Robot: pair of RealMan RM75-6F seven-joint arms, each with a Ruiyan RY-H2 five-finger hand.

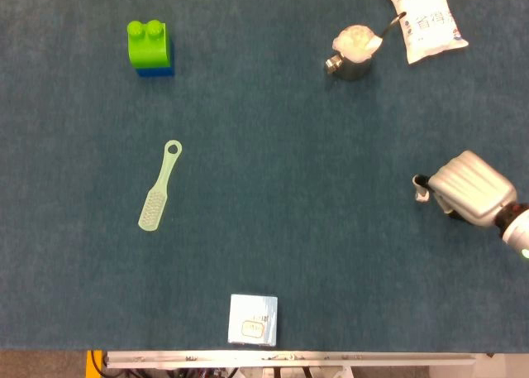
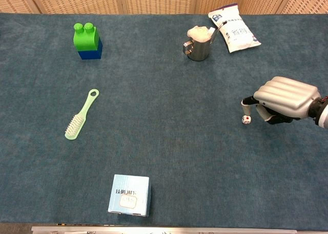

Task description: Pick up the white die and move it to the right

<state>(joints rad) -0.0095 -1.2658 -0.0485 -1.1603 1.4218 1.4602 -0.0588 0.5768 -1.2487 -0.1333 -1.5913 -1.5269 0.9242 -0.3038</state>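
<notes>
White die [image 2: 246, 120] sits on the blue bench [image 2: 169, 142] at the right side, just below a fingertip [image 2: 247, 101] of the right hand [image 2: 283, 98], apparently let go. That hand holds nothing, its fingers curled loosely and apart. I judge the placing step finished; what remains is to lift the hand clear without nudging the die.

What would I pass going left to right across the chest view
Green brush → green and blue blocks → light blue box → metal cup → white packet → white die → right hand.
</notes>
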